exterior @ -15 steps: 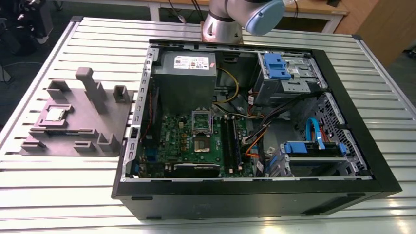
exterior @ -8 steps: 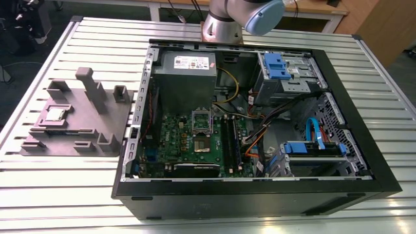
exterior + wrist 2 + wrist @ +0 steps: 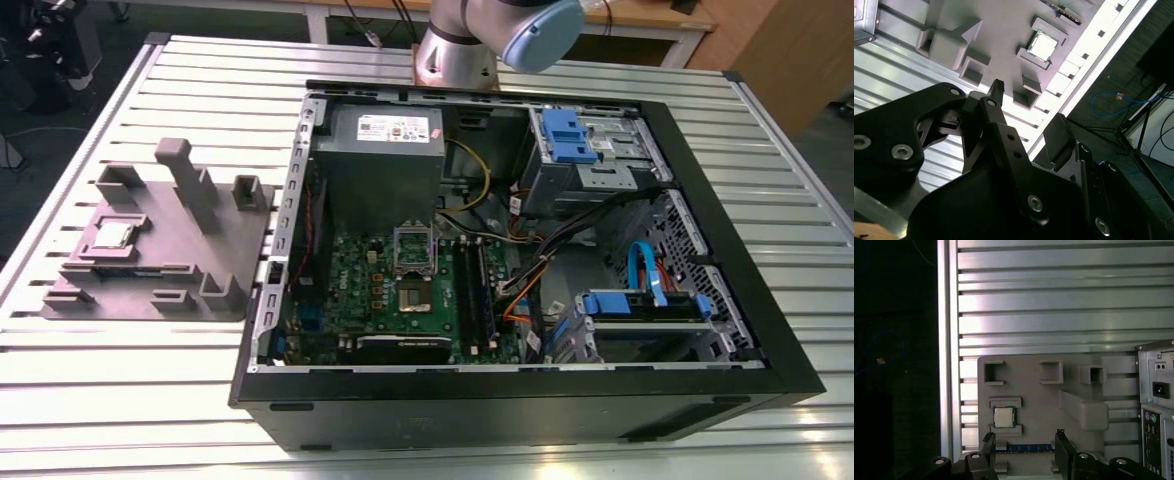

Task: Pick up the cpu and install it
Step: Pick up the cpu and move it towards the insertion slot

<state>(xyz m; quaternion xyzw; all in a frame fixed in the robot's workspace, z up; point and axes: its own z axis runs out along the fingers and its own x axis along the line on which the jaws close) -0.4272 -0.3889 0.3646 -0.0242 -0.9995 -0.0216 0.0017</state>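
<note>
I see the gripper (image 3: 1024, 436) hanging over the grey plate (image 3: 1039, 405). Its jaws are about half open, and they have hold of nothing. In the first wrist view the cpu (image 3: 1003, 417) lies flat in that pocket, silvery face up. A raised lip runs along two opposite sides of it, and the other two sides are open. Both fingertips are high above the plate, not touching the chip.

In the exterior view the plate sits at nine o'clock from the computer case (image 3: 534, 405), with its edge just beside the case wall. The upright blocks (image 3: 183, 170) stand at about one o'clock from the chip, apart from it. At nine o'clock the table (image 3: 400, 70) ends near the plate's rim. At twelve o'clock bare slats give open room up to the arm (image 3: 461, 45).
</note>
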